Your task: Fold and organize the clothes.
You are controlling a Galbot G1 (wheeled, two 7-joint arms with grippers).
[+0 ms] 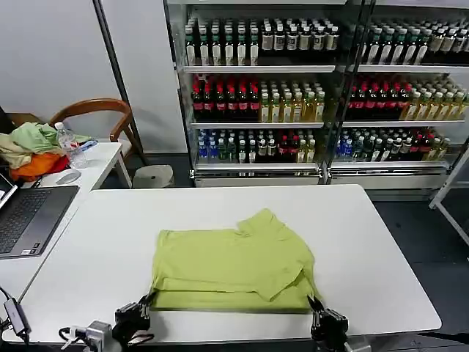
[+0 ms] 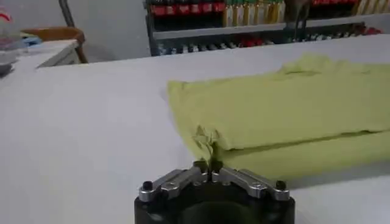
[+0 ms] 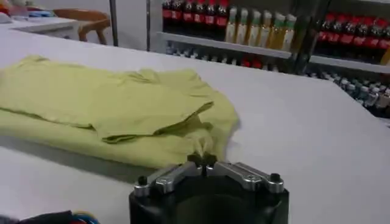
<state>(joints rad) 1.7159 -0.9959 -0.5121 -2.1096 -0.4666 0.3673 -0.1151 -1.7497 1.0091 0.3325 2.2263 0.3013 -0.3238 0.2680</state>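
Observation:
The lime T-shirt (image 1: pixel 233 262) lies partly folded on the white table (image 1: pixel 366 242), sleeves turned in over the body. At the table's near edge my left gripper (image 1: pixel 149 299) is shut on the shirt's near left corner; in the left wrist view a pinch of yellow-green cloth (image 2: pixel 206 143) rises from the closed left gripper (image 2: pixel 208 164). My right gripper (image 1: pixel 315 302) is shut on the near right corner. The right wrist view shows the same shirt (image 3: pixel 103 106) and a tuft of fabric held in the right gripper (image 3: pixel 202 158).
A side table at the left carries a laptop (image 1: pixel 29 216), a mouse (image 1: pixel 67 177), a water bottle (image 1: pixel 69 144) and a heap of green, beige and orange garments (image 1: pixel 29 150). A wooden chair (image 1: pixel 99 110) stands behind it. Drink shelves (image 1: pixel 293 88) line the back.

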